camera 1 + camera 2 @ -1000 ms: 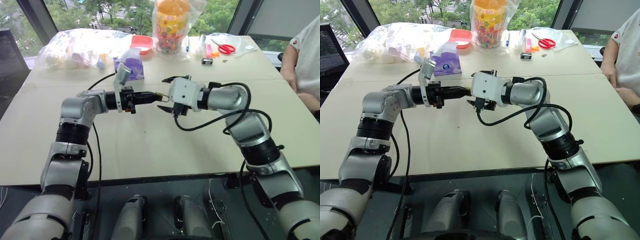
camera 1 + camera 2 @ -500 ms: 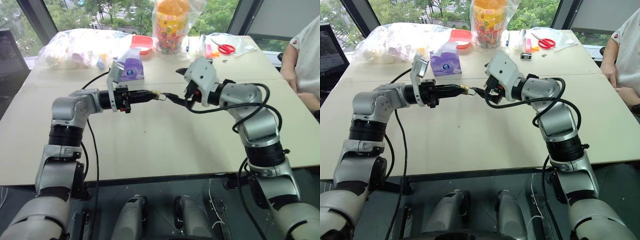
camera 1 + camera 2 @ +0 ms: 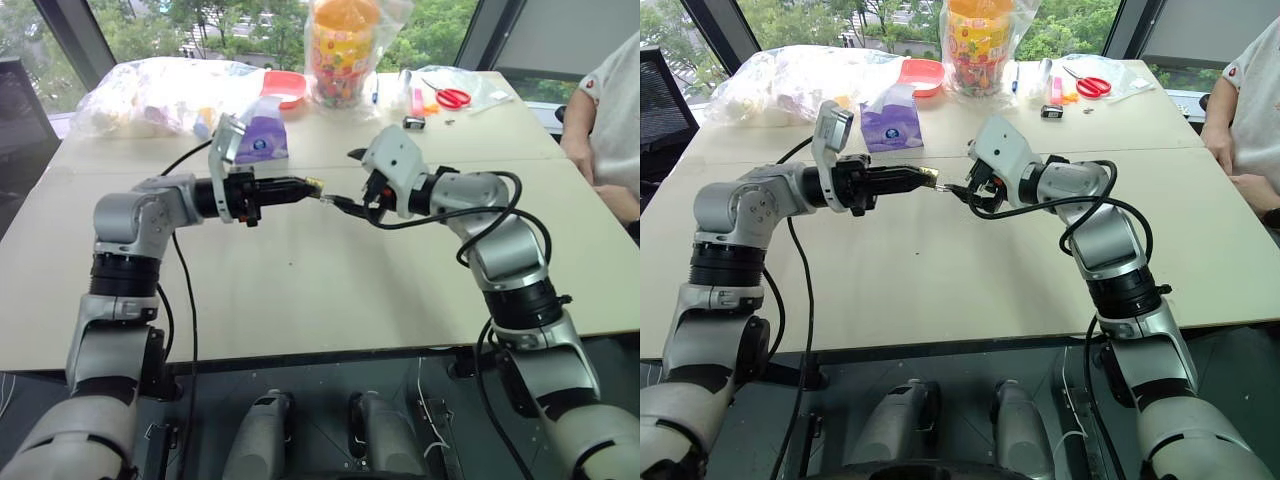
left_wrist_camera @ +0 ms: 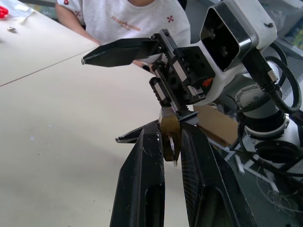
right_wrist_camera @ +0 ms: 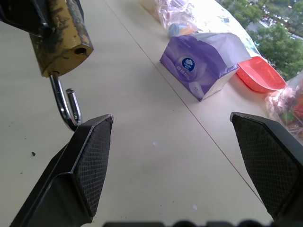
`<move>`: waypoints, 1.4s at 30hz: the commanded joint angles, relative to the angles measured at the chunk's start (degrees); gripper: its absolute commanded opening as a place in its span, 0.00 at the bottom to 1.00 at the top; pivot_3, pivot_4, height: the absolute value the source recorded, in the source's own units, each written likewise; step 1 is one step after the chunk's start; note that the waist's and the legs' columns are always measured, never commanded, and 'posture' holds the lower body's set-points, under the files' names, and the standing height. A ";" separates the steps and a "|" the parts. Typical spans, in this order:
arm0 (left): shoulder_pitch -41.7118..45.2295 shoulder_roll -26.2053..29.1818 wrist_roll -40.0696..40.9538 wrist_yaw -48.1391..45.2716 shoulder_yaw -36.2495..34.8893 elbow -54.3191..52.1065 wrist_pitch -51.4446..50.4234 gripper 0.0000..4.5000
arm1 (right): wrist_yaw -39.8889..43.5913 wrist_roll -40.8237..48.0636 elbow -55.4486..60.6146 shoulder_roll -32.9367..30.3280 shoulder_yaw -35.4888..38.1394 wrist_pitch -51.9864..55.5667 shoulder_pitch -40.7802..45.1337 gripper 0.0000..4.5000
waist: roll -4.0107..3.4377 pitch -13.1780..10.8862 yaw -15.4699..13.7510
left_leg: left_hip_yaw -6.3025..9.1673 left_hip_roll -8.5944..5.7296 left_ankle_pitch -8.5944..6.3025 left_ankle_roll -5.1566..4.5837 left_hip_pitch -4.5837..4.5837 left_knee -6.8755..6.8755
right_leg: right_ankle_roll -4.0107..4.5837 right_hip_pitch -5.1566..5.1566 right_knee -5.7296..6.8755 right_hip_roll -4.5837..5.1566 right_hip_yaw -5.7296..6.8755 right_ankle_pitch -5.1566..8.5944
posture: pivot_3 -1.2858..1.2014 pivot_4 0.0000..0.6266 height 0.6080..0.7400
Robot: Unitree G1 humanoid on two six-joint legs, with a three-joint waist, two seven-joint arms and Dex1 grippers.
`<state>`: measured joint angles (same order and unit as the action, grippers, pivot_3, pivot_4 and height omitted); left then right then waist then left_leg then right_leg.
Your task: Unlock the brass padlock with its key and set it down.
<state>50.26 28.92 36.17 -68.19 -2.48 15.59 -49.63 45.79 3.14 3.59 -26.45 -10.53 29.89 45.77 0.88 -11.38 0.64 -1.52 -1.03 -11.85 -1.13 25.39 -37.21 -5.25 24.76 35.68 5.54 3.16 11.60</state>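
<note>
Right wrist view: padlock (image 5: 59, 35) hangs above the bench (image 3: 300, 290), shackle (image 5: 66, 106) swung free, pointing at our right claw | left claw (image 3: 312, 188) is clamped on the padlock body | right claw (image 3: 345, 180) stands wide apart, one finger (image 5: 78, 165) just beside the shackle | key: we cannot find it.

I see bare table (image 3: 300, 290) under and ahead of both arms — room to lower. Beyond, the purple tissue pack (image 3: 262, 141), plastic bags (image 3: 160, 95) and scissors (image 3: 452, 97) block — a person (image 3: 610, 110) flanks right.
</note>
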 commanded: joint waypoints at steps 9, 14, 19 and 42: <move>0.12 -1.72 -2.13 1.16 1.00 1.75 4.70 0.00 | 0.60 0.50 7.76 -6.02 1.77 2.96 -3.68 0.91 | 0.00 0.00 -0.16 | 0.00 0.00 0.00 0.00 0.00 0.00 | 0.00 0.00 -0.01 0.00 0.00 0.00 | 0.52 0.24 1.00; 0.68 -8.16 -5.42 6.29 2.78 8.00 7.40 0.00 | 2.49 0.13 15.54 -15.53 1.62 12.38 -11.10 0.91 | 0.00 0.00 -1.33 | -0.01 -0.02 -0.03 -0.05 0.03 -0.03 | 0.01 -0.06 -0.17 0.02 0.00 0.01 | 0.52 0.24 1.00; 3.73 -15.30 -5.36 9.56 0.62 19.84 6.79 0.00 | 1.49 5.60 22.44 -16.20 3.30 32.20 -13.99 0.91 | 0.02 0.01 -1.17 | -0.02 0.00 -0.07 -0.11 0.07 -0.14 | 0.10 -0.09 -0.23 0.04 0.01 0.06 | 0.52 0.24 1.00; 6.47 -12.34 -17.50 9.48 1.18 29.99 17.29 0.71 | -9.82 9.86 25.28 -15.43 4.64 43.05 -14.65 0.94 | 0.02 0.01 -0.93 | -0.07 0.05 -0.15 -0.22 0.14 -0.05 | 0.00 0.00 -0.34 0.05 -0.02 -0.02 | 0.52 0.24 1.00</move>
<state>57.60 15.91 19.04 -57.21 -2.17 51.18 -32.24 36.55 12.57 28.16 -41.54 -7.95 74.08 30.93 0.90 -11.37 -0.29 -1.58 -0.97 -12.00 -1.35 25.52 -37.22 -5.25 24.77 35.34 5.60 3.14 11.58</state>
